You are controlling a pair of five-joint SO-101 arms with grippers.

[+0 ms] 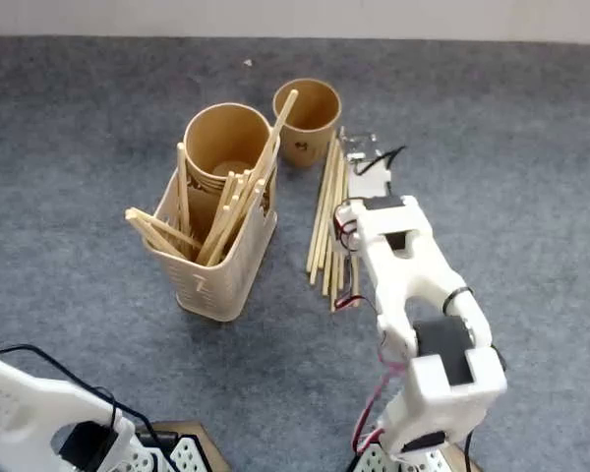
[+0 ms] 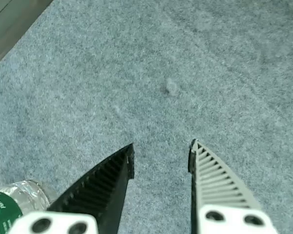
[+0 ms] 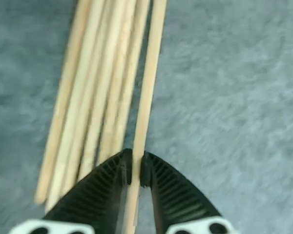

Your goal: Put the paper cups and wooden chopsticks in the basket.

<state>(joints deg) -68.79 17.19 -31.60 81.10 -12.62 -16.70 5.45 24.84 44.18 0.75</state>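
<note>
Your right tool [image 3: 135, 163] was clamped on one chopstick [image 3: 149, 87] at the edge of the loose pile [image 1: 326, 221]; the wrist view made that grip plain, while the high view left it unclear. Your left tool [image 2: 161, 151] gaped over the grey-carpeted desk [image 1: 531, 147]. The basket [image 1: 202, 280] held a paper cup [image 1: 226, 147] and several sticks [image 1: 221, 221]. A second cup [image 1: 307, 118] stood beside it.

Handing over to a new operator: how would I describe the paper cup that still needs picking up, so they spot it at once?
Find the pale plastic basket on the grey carpet. Beyond its far corner, by the far tips of the loose chopsticks, stands the paper cup. Unlike the other cup, it sits on the carpet, not in the basket.
</note>
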